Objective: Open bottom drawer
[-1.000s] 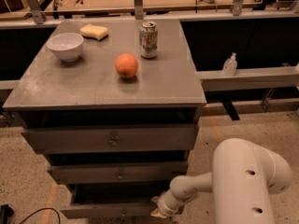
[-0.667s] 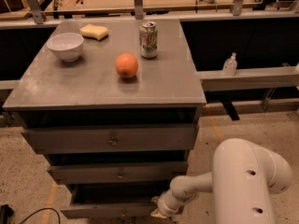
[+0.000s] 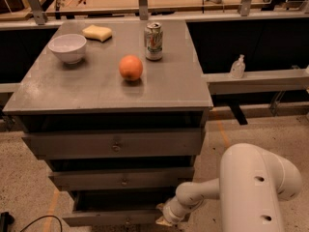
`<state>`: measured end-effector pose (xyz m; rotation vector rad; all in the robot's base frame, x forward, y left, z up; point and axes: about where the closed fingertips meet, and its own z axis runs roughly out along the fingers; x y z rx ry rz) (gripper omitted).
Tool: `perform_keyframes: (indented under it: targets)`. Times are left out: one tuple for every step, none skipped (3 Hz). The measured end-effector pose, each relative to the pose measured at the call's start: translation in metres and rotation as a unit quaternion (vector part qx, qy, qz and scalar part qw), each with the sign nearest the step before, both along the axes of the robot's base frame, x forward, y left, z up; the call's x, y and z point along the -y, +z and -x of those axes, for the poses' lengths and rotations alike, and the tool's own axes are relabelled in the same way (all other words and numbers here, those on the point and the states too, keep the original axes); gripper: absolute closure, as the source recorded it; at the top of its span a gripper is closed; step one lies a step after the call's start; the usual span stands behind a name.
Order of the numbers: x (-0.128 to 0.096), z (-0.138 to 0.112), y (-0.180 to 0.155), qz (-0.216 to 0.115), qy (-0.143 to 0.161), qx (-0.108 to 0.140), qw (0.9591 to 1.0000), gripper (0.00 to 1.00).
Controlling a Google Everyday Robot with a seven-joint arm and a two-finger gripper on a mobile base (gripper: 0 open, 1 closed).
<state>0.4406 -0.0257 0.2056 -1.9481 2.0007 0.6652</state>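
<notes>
While the gripper point(image 3: 163, 217) sits low at the right end of the bottom drawer point(image 3: 108, 219), the cabinet top point(image 3: 72, 88) carries four items.

Starting at the left, there's a white bowl point(image 3: 67, 47) near the back corner, and a yellow sponge point(image 3: 97, 32) just behind and right of it. An orange point(image 3: 131, 67) sits mid-top, with a soda can point(image 3: 153, 41) upright behind it to the right. Down the front, three grey drawers stack up. The bottom drawer is the lowest and slimmest, with a dark gap above its front and a small knob point(image 3: 128, 221) at centre. The gripper is right at that drawer's right-hand corner, and whether it is clamped on anything or loose cannot be told. Further right, a small clear bottle point(image 3: 237, 66) stands on a ledge, and the white arm point(image 3: 253, 187) bulks large in the foreground.
</notes>
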Motion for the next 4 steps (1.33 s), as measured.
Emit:
perform_keyframes:
  targets:
    - [0.0,0.0,0.0,0.0,0.0,0.0,1.0,1.0]
    - [0.0,0.0001,0.0,0.0,0.0,0.0,1.0,1.0]
    - [0.0,0.0002,0.0,0.0,0.0,0.0,1.0,1.0]
    - [0.0,0.0002,0.0,0.0,0.0,0.0,1.0,1.0]
